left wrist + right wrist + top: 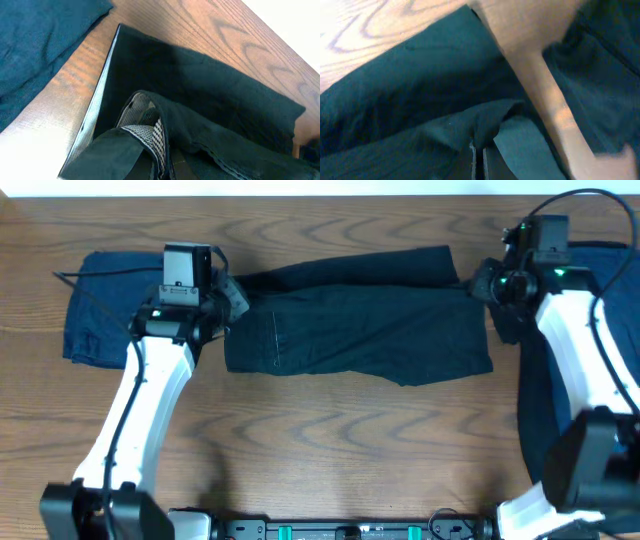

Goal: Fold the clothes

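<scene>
Wood-grain surface (330, 430), brown and bare between items. A pale strip runs past its far edge; nothing more of the room shows.

Black garment (360, 330) lies across the middle, spread lengthwise, with its upper edge doubled over. Left claw (232, 298) is at its left end, jaws closed on a bunch of cloth. The wrist view shows the pale checked hem (147, 131) turned outward at the grip. Right claw (482, 283) is at the right end, jaws closed tight on a peaked pinch of the same cloth. Navy pile (95, 320) sits folded just left of the left claw. A second navy garment (535, 420) lies loose under the right arm, its edge just beside the black garment's right end.

Risks, as judged:
1. Slip. The cloth is thin and each grip is small. Drawing the claws apart could pull one end free and let the fold collapse.
2. Skew. If one end rises or travels ahead of the other, the fold line would run crooked.
3. Partial grip. The left bunch looks layered, so a lower layer may stay behind and wrinkle.
4. Snagging. Sweeping the right end outward could drag the loose navy garment along.
5. Hem exposed. The turned-out hem may end up showing on the folded face.
</scene>
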`<state>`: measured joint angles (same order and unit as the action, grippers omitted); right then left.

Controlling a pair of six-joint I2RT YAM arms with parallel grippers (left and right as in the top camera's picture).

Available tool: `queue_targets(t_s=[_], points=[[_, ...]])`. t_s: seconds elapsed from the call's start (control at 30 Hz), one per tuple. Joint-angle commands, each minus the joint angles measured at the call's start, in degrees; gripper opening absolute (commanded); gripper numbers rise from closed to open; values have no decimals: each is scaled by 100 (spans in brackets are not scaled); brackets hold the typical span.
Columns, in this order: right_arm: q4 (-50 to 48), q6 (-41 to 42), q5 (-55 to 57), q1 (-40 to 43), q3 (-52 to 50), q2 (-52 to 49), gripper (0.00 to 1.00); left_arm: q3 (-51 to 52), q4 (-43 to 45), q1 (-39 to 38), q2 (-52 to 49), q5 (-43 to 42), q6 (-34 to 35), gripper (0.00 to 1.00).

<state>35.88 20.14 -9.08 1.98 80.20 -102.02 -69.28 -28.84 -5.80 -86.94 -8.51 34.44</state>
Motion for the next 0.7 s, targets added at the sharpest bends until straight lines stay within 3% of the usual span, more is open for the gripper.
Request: queue_targets(t_s=[0.0, 0.37, 0.4, 0.43, 0.47, 0.53, 0.57, 0.67], points=[[-444, -118, 136, -103, 98, -498, 1, -136, 282, 20, -420, 240, -79, 6], [-2472, -400, 138, -245, 98, -2076, 5, -136, 1606, 26, -1781, 367, -79, 6], [-2597, -511, 138, -247, 98, -2114, 11, -136, 1762, 26, -1888, 367, -79, 8], [-2736, -645, 138, -247, 98, -2122, 28, -136, 1902, 26, -1961, 363, -79, 17], [-2883, -780, 133, -247, 105, -2118, 37, -136, 2017, 26, -1993, 363, -83, 28], [-3077, -1023, 111, -247, 160, -2037, 42, -138, 2221, 26, -1980, 361, -208, 48], [-3136, -1110, 111, -247, 197, -1989, 50, -142, 2302, 26, -1945, 348, -326, 57], [-3185, -1360, 26, -247, 345, -1818, 56, -168, 2312, 26, -1768, 297, -660, 58]])
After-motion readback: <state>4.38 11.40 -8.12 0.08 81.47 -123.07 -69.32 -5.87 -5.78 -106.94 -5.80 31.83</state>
